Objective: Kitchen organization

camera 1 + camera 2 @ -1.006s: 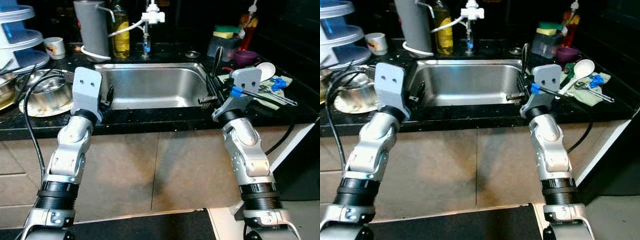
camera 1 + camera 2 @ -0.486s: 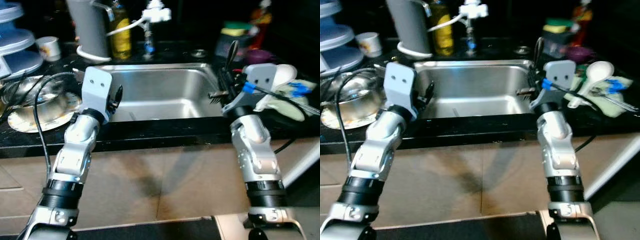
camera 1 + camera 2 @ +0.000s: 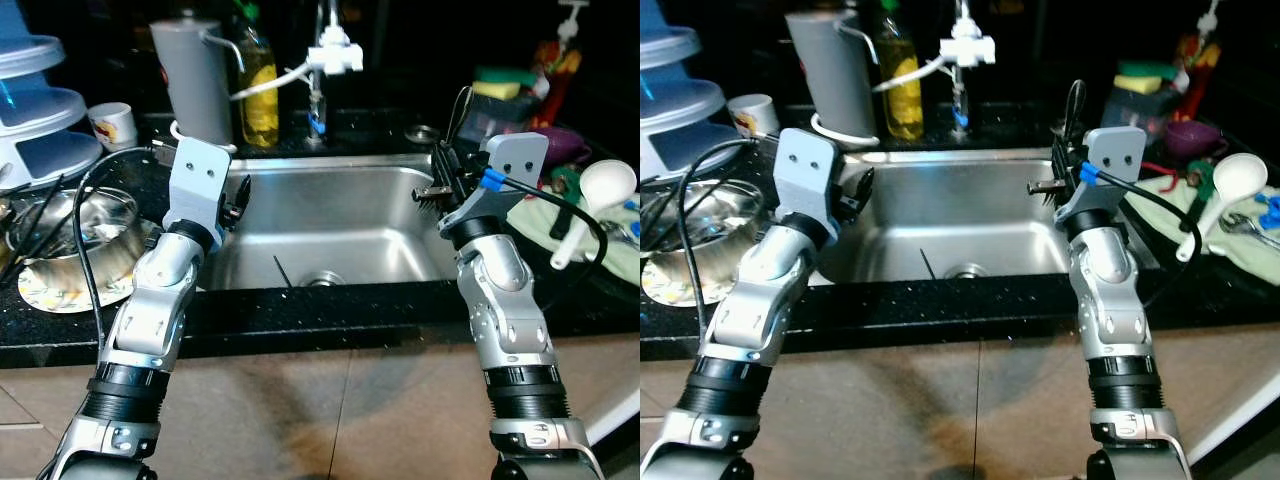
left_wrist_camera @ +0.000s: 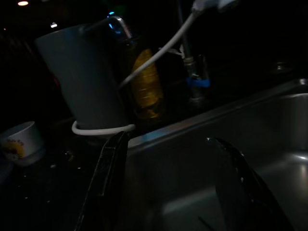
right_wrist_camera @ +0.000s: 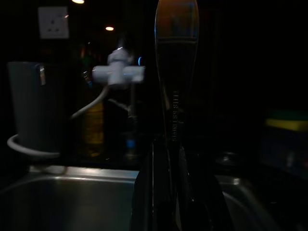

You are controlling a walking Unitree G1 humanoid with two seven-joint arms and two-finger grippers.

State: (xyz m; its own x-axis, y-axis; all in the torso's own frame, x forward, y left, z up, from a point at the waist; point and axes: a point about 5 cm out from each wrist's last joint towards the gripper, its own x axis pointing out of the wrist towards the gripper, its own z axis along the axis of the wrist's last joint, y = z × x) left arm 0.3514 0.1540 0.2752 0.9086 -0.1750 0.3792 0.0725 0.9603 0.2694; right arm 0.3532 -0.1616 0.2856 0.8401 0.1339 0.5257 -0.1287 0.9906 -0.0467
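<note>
Two silver arms reach over a black countertop (image 3: 300,310) toward a steel sink (image 3: 340,215). Left gripper (image 3: 238,195) hangs at the sink's left rim, fingers (image 4: 108,178) spread apart w/ nothing between them, as the left wrist view makes plain. Right gripper (image 3: 445,175) sits at the sink's right rim, fingers clamped on a dark metal utensil (image 5: 175,86) whose handle stands upright; the right wrist view shows stamped lettering on the handle, too small to read, while the head views show it as a thin dark loop (image 3: 462,105) above the gripper.

A drain and a thin dark stick (image 3: 283,272) lie in the basin, seen from the head cam. Left of the sink: a steel bowl (image 3: 85,225) on a patterned plate (image 3: 45,290). Right: a white ladle (image 3: 595,200) on a green cloth (image 3: 530,215).

Behind the sink: grey pitcher (image 3: 195,85), yellow bottle (image 3: 260,90), white tap fitting (image 3: 335,58), white cup (image 3: 112,122), sponges (image 3: 505,85). Stacked blue containers (image 3: 35,110) at far left.
</note>
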